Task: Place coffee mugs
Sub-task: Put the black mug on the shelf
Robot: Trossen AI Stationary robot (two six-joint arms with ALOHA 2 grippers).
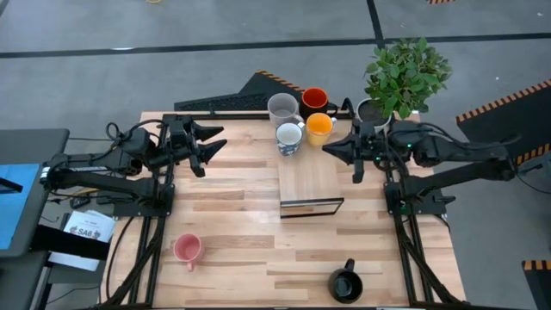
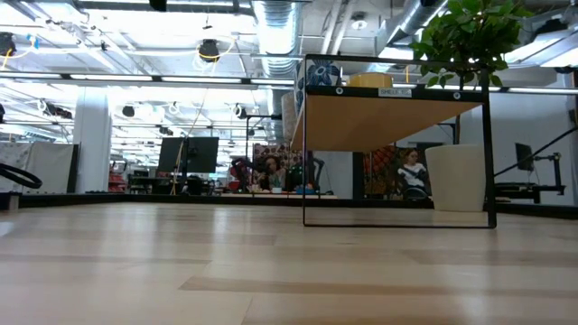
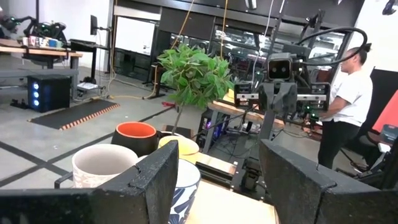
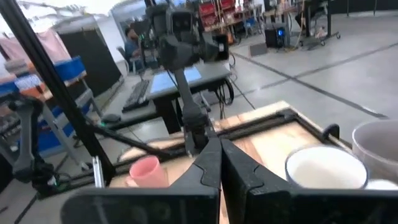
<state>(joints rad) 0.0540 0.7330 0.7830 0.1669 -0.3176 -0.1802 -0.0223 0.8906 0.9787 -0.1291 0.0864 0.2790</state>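
Four mugs stand on a raised wooden shelf (image 1: 308,176) at the table's far middle: pale grey (image 1: 282,108), red-orange (image 1: 314,99), yellow-orange (image 1: 319,127), and white with blue (image 1: 289,136). The pink mug (image 1: 187,250) stands on the table near left, and the black mug (image 1: 346,284) near the near edge. My left gripper (image 1: 215,148) hovers open, left of the shelf, facing the mugs (image 3: 102,165). My right gripper (image 1: 334,151) hovers shut, right of the shelf, touching nothing; its wrist view shows the pink mug (image 4: 147,171) beyond the fingers.
A white pot with a green plant (image 1: 405,73) stands at the far right corner behind my right arm. The shelf's black frame (image 2: 397,217) stands on the table's middle. A person (image 3: 348,106) stands in the room beyond the table. Bare wood lies between the pink and black mugs.
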